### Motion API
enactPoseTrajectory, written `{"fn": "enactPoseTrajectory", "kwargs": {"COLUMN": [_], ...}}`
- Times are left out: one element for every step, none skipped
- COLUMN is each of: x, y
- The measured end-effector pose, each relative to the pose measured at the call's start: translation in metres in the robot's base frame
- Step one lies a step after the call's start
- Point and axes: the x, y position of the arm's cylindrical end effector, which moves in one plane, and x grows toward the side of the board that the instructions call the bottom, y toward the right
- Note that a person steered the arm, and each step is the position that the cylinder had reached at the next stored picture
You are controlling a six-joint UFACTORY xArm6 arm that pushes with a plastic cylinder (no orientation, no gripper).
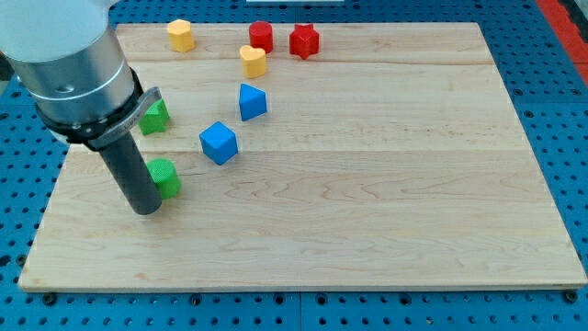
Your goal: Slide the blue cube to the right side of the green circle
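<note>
Our rod carries no claw, so nothing is grasped: my tip (147, 210) rests touching the green circle's (164, 177) left, near the worktop's left edge, while the blue cube (219, 142) lies up-right of both, toward the top edge.

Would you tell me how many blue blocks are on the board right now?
2. The blue cube sits left of centre, up and right of the green circle. A second blue block lies just above it. The arm could hide others.
</note>
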Motion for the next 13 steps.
{"fn": "enactPoseTrajectory", "kwargs": {"x": [-0.014,-0.025,-0.043,-0.064,-0.073,-0.045,-0.012,-0.022,-0.036,-0.058,-0.054,-0.048,-0.061], "y": [0.02,0.025,0.025,0.025,0.023,-0.005,0.03,0.107,0.117,0.115,0.087,0.054,0.048]}}
